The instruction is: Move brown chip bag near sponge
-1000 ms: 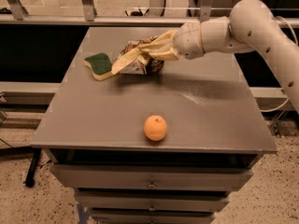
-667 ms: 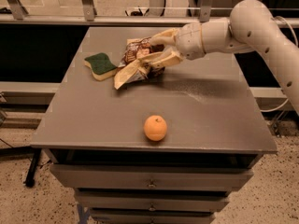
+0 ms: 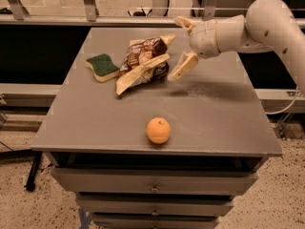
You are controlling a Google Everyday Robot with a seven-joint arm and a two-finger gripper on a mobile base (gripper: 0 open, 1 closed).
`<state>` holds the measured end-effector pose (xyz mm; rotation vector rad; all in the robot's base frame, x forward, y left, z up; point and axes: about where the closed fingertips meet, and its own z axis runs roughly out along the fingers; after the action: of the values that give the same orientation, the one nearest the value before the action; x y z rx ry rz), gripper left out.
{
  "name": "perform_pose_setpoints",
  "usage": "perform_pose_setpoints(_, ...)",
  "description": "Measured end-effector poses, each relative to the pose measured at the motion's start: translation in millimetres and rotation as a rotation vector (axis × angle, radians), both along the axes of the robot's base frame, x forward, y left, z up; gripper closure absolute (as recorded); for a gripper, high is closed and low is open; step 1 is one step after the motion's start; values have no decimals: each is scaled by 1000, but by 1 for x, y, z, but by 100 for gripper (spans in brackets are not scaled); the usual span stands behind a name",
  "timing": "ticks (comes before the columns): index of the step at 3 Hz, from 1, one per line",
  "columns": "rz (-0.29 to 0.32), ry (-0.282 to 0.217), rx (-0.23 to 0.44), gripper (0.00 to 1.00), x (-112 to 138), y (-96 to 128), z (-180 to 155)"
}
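Brown chip bag (image 3: pixel 143 61) lies beside the sponge (image 3: pixel 102 67); gripper (image 3: pixel 181 44) spread wide, holding nothing, just off the bag's other side.

gripper (image 3: pixel 177 47) upper right, jaws apart

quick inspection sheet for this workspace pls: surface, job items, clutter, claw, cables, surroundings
surface: grey cabinet top, with drawers below it.
job's things: brown chip bag lies crumpled right beside the sponge; cannot tell if they touch.
clutter: orange fruit near the front edge, apart from the rest.
grippers: claw open, just right of the bag, holding nothing.
cables: thin cable at the right, off the table.
surroundings: metal rail behind, speckled floor below.
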<state>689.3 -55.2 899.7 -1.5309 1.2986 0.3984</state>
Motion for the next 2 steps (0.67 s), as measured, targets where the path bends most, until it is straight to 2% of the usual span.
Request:
perform_pose_setpoints(1,-139,-11,-34,0,13,-57,16)
perform_pose_setpoints(2,-304,-39,-95,0,16,-126,36)
